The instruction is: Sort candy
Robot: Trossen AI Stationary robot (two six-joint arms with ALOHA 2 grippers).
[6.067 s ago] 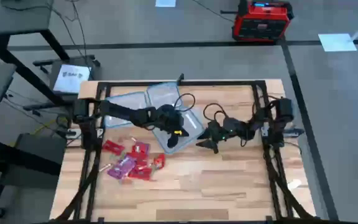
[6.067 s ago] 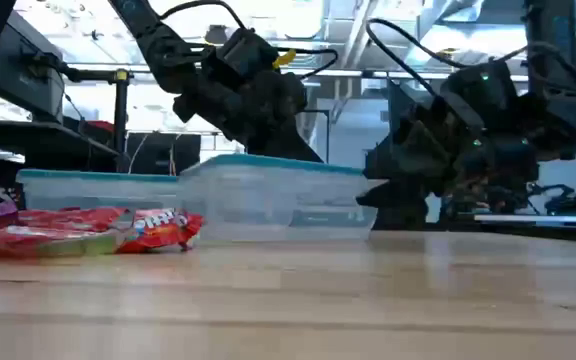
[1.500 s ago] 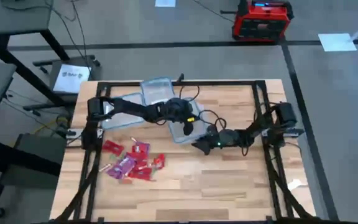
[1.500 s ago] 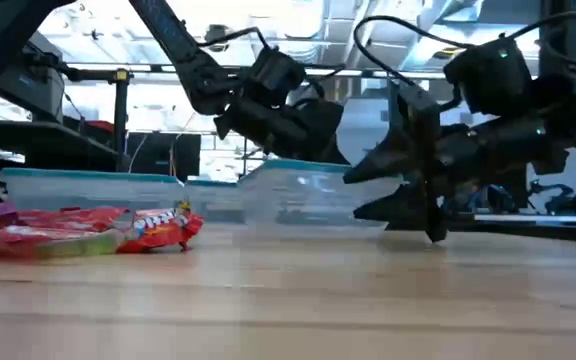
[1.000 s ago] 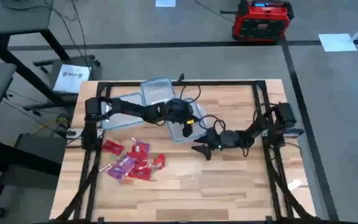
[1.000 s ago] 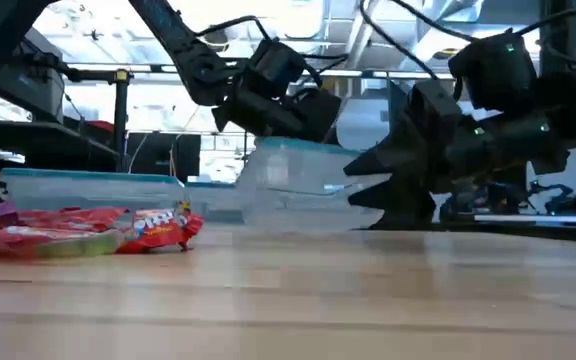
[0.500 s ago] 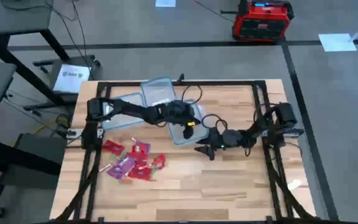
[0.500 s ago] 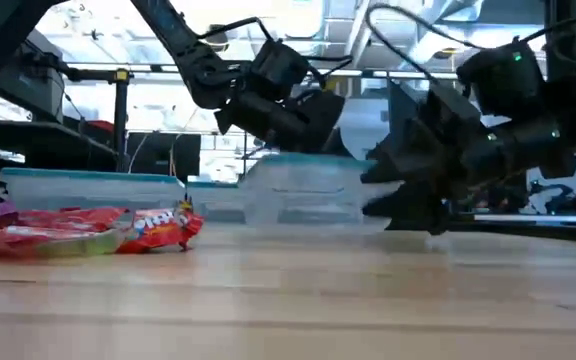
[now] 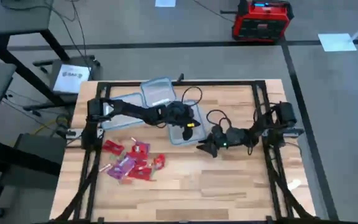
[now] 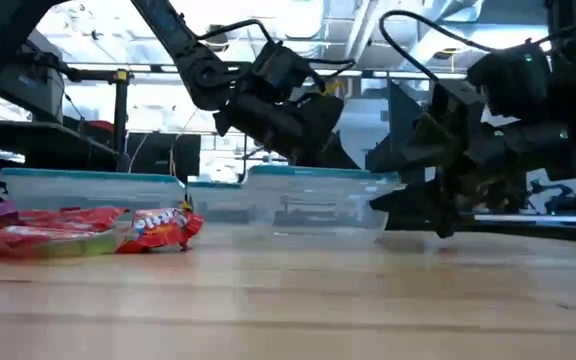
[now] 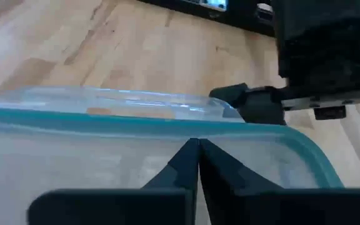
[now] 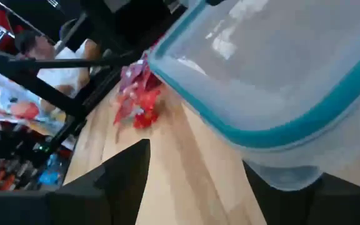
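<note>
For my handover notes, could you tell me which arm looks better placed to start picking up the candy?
Probably the right: its gripper is open beside the clear tub, while the left gripper is shut above that tub, though nearer the candy.

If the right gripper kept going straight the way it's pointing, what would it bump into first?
Probably the clear tub. The open right gripper points at the tub's near corner, which fills its wrist view. The candy lies farther on.

Bright backlight whitens the low view's background; wrist views soft and blurred; overhead view evenly lit.
</note>
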